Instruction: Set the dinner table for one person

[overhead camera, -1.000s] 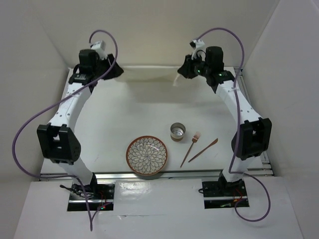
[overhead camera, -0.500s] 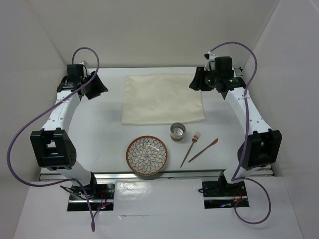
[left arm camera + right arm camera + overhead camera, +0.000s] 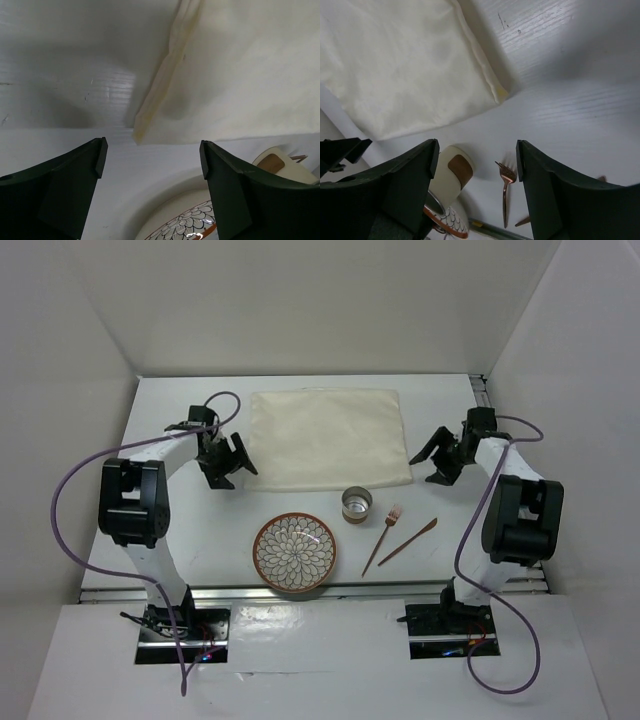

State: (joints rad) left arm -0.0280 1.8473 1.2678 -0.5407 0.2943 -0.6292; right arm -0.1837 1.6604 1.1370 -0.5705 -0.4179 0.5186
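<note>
Left end effector (image 3: 228, 462) and right end effector (image 3: 435, 462), fingers spread wide and holding nothing, flank the near corners of one cream mat (image 3: 328, 438) toward the far edge of the white worktop (image 3: 220, 540), which underlies everything. Toward the near edge lie one patterned plate (image 3: 294, 552), one cup (image 3: 356, 505), one fork (image 3: 383, 537) and one slim copper utensil (image 3: 408, 541) of unclear type. The wrist views crop the plate and cup.

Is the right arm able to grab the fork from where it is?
Probably yes. The right gripper is open and empty, and the fork lies close by, uncovered, apart from the knife.
</note>
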